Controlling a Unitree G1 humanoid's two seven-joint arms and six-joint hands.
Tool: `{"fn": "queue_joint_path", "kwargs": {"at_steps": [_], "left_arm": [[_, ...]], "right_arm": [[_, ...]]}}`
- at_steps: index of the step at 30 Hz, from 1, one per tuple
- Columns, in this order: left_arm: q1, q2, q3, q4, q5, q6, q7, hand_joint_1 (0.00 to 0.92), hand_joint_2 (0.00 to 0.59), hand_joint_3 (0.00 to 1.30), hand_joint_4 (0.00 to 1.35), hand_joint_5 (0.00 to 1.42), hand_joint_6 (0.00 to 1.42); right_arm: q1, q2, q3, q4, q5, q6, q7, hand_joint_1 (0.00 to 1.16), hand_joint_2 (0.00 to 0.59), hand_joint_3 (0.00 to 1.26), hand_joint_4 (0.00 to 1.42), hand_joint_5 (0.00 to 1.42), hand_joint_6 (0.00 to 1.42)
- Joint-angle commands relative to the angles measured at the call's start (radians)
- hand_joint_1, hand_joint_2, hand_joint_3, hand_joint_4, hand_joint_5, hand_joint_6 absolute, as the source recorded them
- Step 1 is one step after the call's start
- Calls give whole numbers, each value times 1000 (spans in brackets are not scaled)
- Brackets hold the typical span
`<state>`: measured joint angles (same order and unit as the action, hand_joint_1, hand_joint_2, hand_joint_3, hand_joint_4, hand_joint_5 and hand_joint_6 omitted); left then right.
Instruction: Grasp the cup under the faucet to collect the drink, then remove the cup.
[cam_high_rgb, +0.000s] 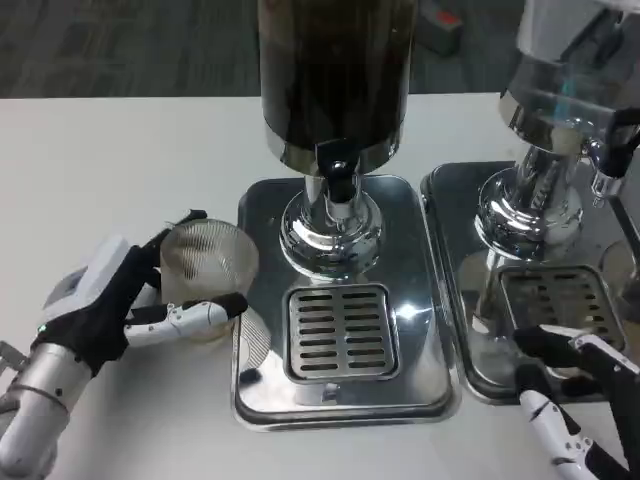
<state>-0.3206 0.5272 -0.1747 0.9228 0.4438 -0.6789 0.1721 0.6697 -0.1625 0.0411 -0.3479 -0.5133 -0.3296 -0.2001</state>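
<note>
So you've got the white table (120, 170) with two drink dispensers on it. The big one in the middle, the dark dispenser (335, 75), holds a dark liquid and stands on a shiny chrome base tray (255, 300) with a slotted drip grate (338, 332) in front. Its black faucet (336, 170) hangs above the chrome foot, with the grate just in front. The second dispenser (560, 90) on the right is clear-bodied with its own chrome tray (450, 290).

Your left robot hand (120, 305) is wrapped round the cup (208, 275), fingers on either side of it. The cup is a clear, ribbed plastic tumbler, see-through with fine vertical lines and a faint brownish tint. It sits on the table just left of the tray edge, off to the side of the faucet rather than under it. Can't tell if there's any drink in it.

Your right robot hand (575, 395) hovers above the table at the front right, by the second tray, fingers apart and holding nothing.
</note>
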Motion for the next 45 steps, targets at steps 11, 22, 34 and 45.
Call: {"fn": "queue_joint_path", "kwargs": {"at_steps": [11,22,34,45], "left_arm": [[46,-3,-13,-70,60,72,90,414,50,282,412,630,955],[68,-37,2,-62,65,67,234,421,55,481,648,879,1266],[81,-70,11,-39,78,47,397,483,42,680,883,1086,1424],[130,-68,38,-87,53,-40,417,494,32,696,887,1080,1424]], "right_arm": [[-1,1,-17,-7,26,10,11,272,373,432,398,357,472],[3,4,-26,-9,37,9,9,271,373,433,405,357,484],[-5,4,-31,-4,46,7,12,270,373,433,402,357,485],[-7,6,-33,-3,51,4,11,270,373,423,400,357,486]]}}
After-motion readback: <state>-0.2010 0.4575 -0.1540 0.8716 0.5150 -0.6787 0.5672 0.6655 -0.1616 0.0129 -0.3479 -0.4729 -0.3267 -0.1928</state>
